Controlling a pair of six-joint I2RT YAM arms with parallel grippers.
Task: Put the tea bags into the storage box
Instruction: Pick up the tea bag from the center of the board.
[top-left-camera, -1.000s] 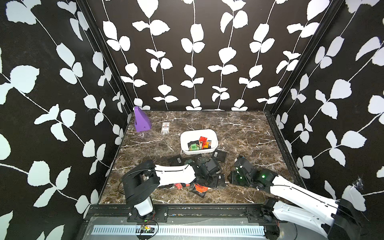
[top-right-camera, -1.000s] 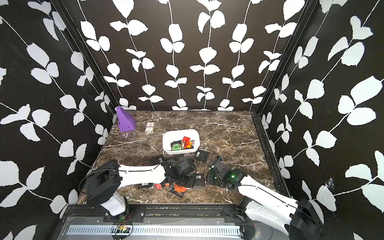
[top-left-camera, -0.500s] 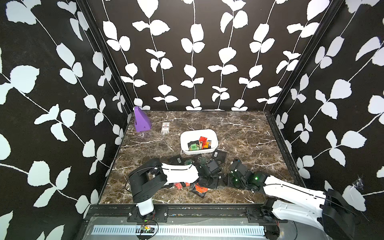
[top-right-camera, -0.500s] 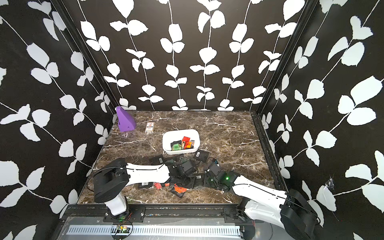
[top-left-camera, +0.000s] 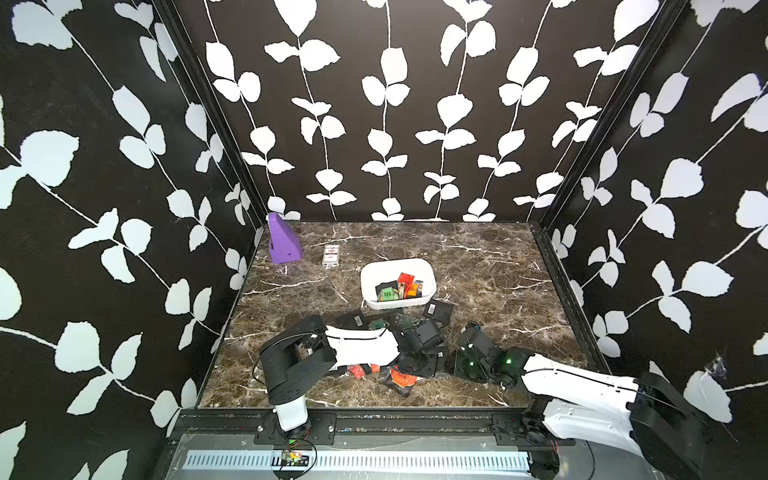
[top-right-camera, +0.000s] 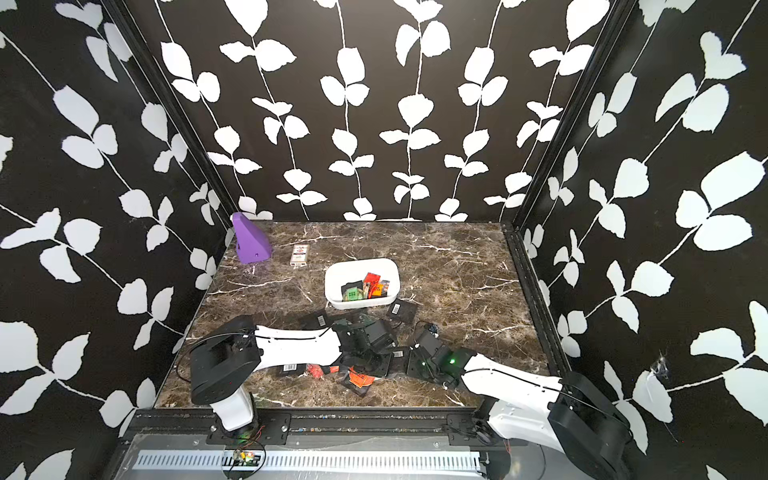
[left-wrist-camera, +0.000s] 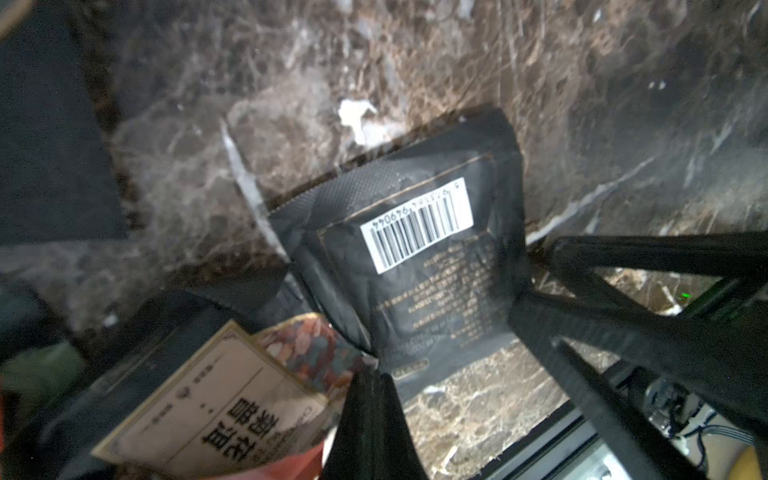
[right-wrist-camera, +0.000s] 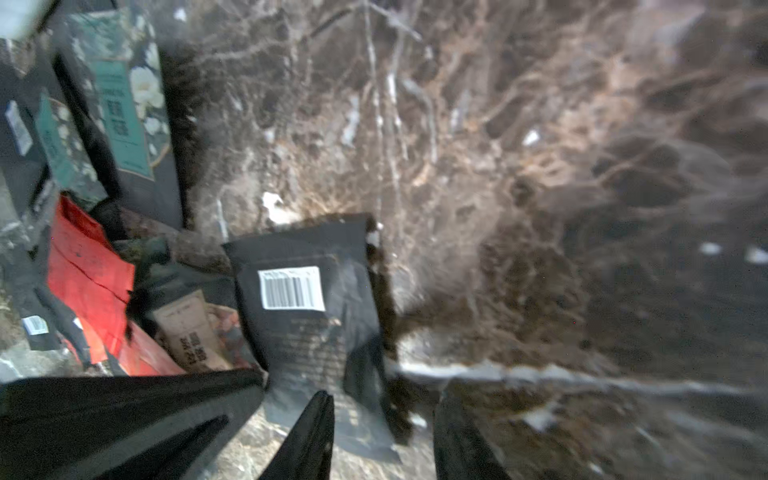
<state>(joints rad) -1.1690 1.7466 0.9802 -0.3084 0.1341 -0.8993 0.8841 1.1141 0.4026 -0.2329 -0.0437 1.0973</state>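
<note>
The white storage box (top-left-camera: 374, 276) (top-right-camera: 337, 279) stands mid-table with several tea bags (top-left-camera: 405, 284) in it. More tea bags lie in front of it, among them a black one (top-left-camera: 436, 311) and a red-orange one (top-left-camera: 401, 379). My left gripper (left-wrist-camera: 370, 374) is shut and empty at the edge of a black barcoded tea bag (left-wrist-camera: 415, 257) (right-wrist-camera: 307, 299) low over the pile. Facing it, my right gripper (right-wrist-camera: 386, 424) is open, its fingers astride that bag's other end. In both top views the two grippers (top-left-camera: 419, 365) (top-right-camera: 409, 361) meet near the front of the table.
A purple wedge block (top-left-camera: 284, 245) and a small white packet (top-left-camera: 331, 254) sit at the back left. Green, beige and red sachets (right-wrist-camera: 89, 282) crowd beside the barcoded bag. The black front rail (top-left-camera: 374, 409) runs in front of both grippers.
My right arm has slid a little to the left, closer to the left gripper. The left arm's elbow has shifted slightly right. Neither gripper's opening has changed.
</note>
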